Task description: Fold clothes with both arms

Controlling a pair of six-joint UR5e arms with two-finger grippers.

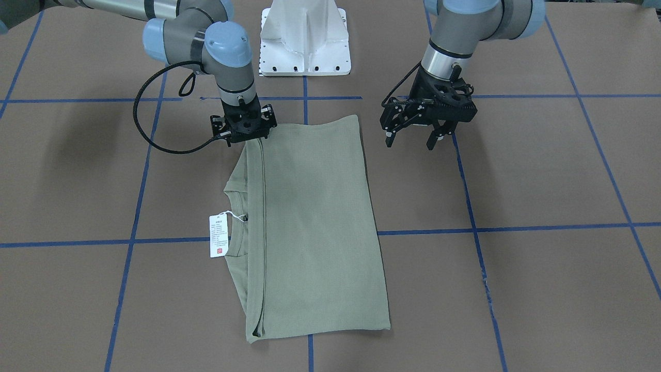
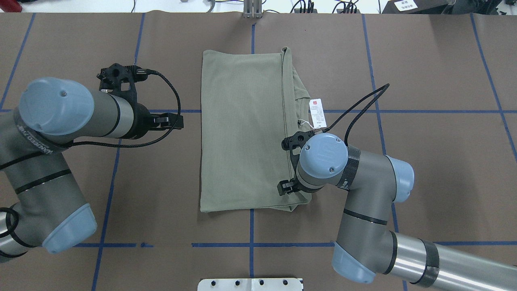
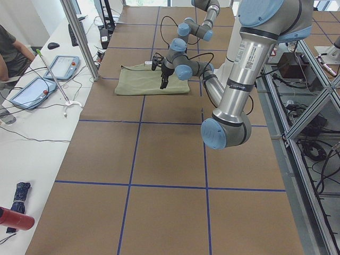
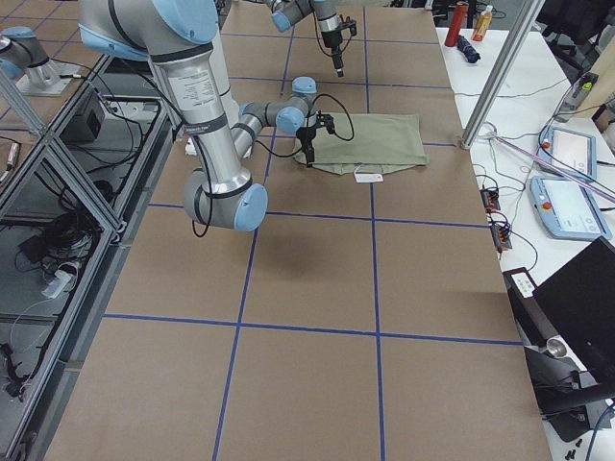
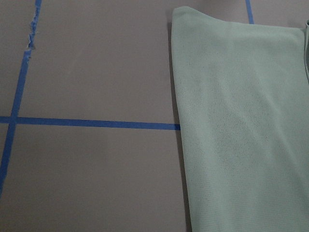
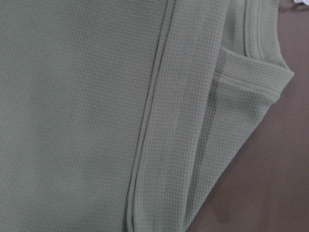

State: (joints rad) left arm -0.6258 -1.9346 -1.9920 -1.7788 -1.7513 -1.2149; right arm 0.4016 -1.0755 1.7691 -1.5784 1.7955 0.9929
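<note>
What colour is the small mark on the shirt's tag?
Red, on the white tag; it shows best in the exterior front-facing view.

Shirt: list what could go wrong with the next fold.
1. The hang tag sticks out past the edge of the shirt and may snag or stay exposed.
2. The right gripper is at a layered corner; it may catch only some layers.
3. The left gripper is open, off the cloth; a one-sided pull could skew it.

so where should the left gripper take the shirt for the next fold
The shirt corner nearest the robot on its left side, coming in from that side with the open left gripper. The shirt lies flat, and the right gripper is at the opposite near corner.
</note>
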